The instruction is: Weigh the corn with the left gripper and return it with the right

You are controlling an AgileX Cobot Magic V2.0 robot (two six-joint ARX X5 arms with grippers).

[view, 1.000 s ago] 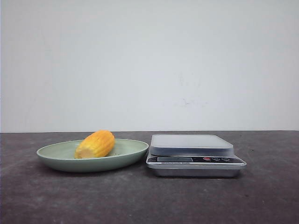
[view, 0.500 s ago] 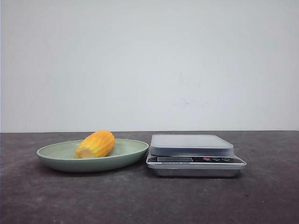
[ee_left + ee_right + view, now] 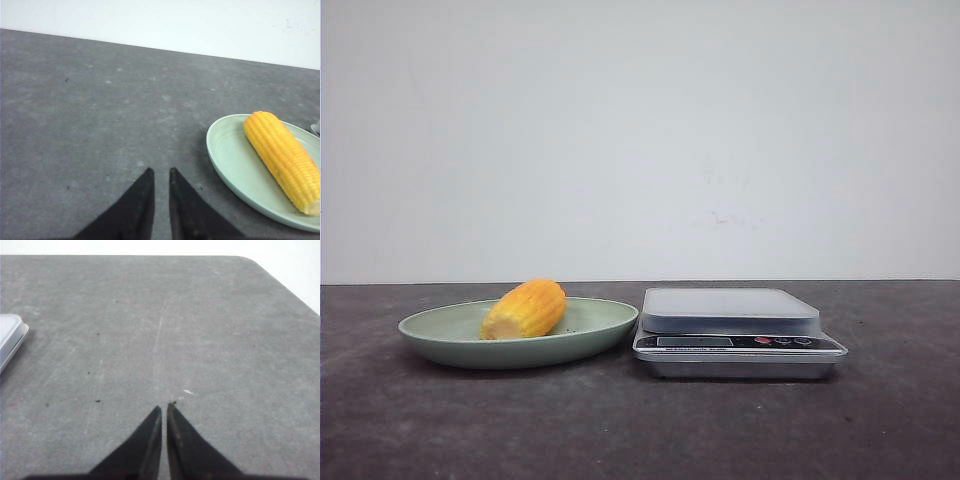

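Nothing has shifted since a second ago — the corn [image 3: 524, 309] lies on the green plate [image 3: 440, 330], just left of the scale [image 3: 730, 312]. Both my left gripper [image 3: 161, 176] and right gripper [image 3: 164, 411] are nearly closed, empty. I'd open the left wide, then clasp the cob across its middle.

Wall [image 3: 640, 140]: plain white, unmarked save faint scuffs, evenly lit, no shadows. Tabletop [image 3: 640, 430]: dark grey, mottled, w/ light scratches; meets wall directly behind in a straight edge. Rounded corner of tabletop seen in right wrist view.
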